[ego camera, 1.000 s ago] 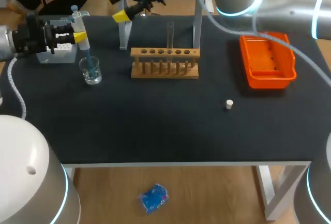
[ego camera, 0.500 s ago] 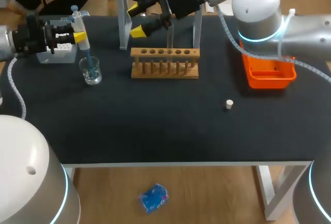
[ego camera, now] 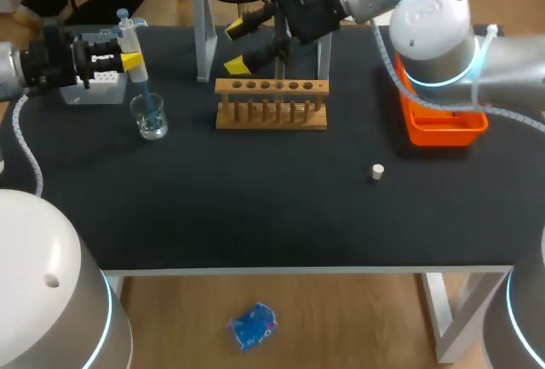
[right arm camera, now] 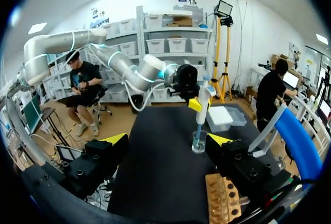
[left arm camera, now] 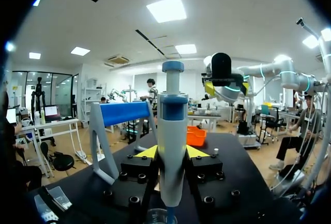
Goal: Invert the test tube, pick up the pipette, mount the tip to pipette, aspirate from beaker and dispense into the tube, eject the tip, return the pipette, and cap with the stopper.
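Pipette (ego camera: 134, 54) stands upright well left of the wooden rack (ego camera: 271, 103), clamped by the left fingers (ego camera: 130, 60), its tip apparently dipped in the beaker (ego camera: 150, 118). Test tube (ego camera: 279, 58) stands in the rack. Right fingers (ego camera: 234, 31), spread apart, hover above the rack's left end. Stopper (ego camera: 377, 171) lies on the counter (ego camera: 255, 207) right of the rack.

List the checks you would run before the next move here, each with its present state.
1. Pipette clamped in the left hand: ok, a finger on each side.
2. Tip down in the beaker: ok.
3. Test tube upright in the rack: ok.
4. Right hand open and empty: ok, yellow tips well apart.
5. Right hand lined up on the test tube: cannot tell; its wrist view shows no tube between the fingers.
6. Stopper free to pick: ok, alone on the table, apart from the rack.
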Motion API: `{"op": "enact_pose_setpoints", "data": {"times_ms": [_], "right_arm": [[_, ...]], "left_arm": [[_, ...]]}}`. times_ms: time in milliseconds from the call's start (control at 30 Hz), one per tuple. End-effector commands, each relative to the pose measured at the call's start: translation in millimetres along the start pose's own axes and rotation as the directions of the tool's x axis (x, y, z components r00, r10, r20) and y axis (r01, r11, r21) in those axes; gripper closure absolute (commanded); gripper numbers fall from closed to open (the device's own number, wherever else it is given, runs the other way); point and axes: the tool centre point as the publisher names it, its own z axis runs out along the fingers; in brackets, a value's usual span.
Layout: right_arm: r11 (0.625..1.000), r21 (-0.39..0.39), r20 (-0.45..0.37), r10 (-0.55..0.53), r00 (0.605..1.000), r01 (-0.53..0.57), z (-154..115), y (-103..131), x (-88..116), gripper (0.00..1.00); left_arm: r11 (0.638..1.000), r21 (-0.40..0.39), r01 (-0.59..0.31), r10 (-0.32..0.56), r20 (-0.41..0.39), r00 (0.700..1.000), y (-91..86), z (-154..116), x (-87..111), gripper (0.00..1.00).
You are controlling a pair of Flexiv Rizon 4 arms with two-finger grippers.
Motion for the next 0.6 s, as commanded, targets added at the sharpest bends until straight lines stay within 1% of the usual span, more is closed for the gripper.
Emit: {"op": "enact_pose_setpoints", "data": {"times_ms": [33,167,333,433,600], "right_arm": [[1.000,0.014,0.033,0.017,0.999,-0.017,-18.0,-16.4,13.7,0.00],[0.999,0.029,0.048,0.011,0.999,-0.012,-26.6,-27.2,18.1,0.00],[0.999,0.040,0.093,0.014,0.996,-0.018,-52.4,-40.2,17.9,0.00],[0.999,0.040,0.101,0.007,0.995,-0.011,-67.6,-43.8,17.0,0.00],[0.996,0.086,0.099,-0.035,0.995,0.026,-88.9,-52.4,11.7,0.00]], "left_arm": [[1.000,-0.002,0.001,-0.001,0.000,1.000,-0.7,-0.1,0.0,1.00],[1.000,-0.002,0.001,-0.001,0.000,1.000,-0.7,-0.1,0.0,1.00],[1.000,-0.002,0.001,-0.001,0.000,1.000,-0.7,-0.1,0.0,1.00],[1.000,-0.002,0.001,-0.001,0.000,1.000,-0.7,-0.1,0.0,1.00],[1.000,-0.002,0.001,-0.001,0.000,1.000,-0.7,-0.1,0.0,1.00]]}}
